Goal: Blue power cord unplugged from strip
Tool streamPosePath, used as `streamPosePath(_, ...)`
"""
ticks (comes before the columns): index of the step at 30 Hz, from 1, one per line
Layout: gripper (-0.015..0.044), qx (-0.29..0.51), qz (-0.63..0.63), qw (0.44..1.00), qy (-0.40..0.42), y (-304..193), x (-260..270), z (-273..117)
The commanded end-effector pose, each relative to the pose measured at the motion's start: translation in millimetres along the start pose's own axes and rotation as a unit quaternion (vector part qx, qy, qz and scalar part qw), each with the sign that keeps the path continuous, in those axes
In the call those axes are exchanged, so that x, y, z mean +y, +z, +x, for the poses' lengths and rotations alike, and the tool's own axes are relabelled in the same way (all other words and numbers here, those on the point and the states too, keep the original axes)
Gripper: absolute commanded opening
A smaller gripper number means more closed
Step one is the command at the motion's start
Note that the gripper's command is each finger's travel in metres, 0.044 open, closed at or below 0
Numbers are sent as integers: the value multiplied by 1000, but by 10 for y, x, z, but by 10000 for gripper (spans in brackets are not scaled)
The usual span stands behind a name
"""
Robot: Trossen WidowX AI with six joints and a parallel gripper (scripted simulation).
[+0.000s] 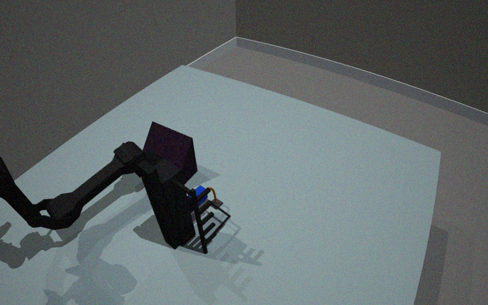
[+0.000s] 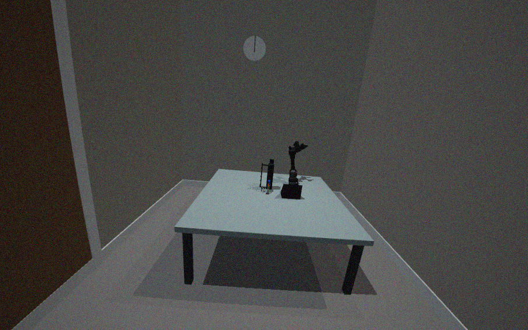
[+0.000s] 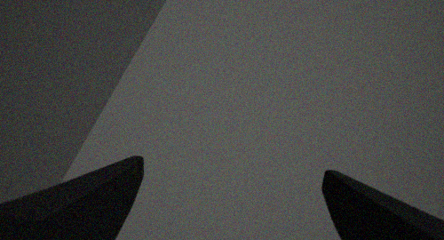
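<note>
Approach stage, by the look of it; nothing gripped yet. Found gripper [image 3: 233, 167] raised high over table [image 1: 314, 170], fingers spread wide, pinching nothing; saw only bare wall between them in wrist view. Spotted blue plug [image 1: 199, 192] on power strip [image 1: 170, 212] lying flat beside tall black block, seemingly seated in its socket, well apart from gripper.

Judged next move: come down, set jaws either side of plug, close, pull straight out, release, back off.

Noted purple box [image 1: 170, 149] near strip, thin black frame [image 1: 210, 223] beside plug; tight there. Saw more room above strip and toward far table edge.
</note>
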State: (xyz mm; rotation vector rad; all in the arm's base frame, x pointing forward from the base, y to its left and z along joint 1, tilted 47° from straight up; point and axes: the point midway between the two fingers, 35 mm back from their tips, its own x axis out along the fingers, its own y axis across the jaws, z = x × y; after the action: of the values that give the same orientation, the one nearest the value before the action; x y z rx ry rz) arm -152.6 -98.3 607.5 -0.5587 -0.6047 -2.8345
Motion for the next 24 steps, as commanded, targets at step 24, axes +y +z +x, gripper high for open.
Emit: streamPosePath(24, 160, -393, -29, 890, -227, 1983, -2215, -1414)
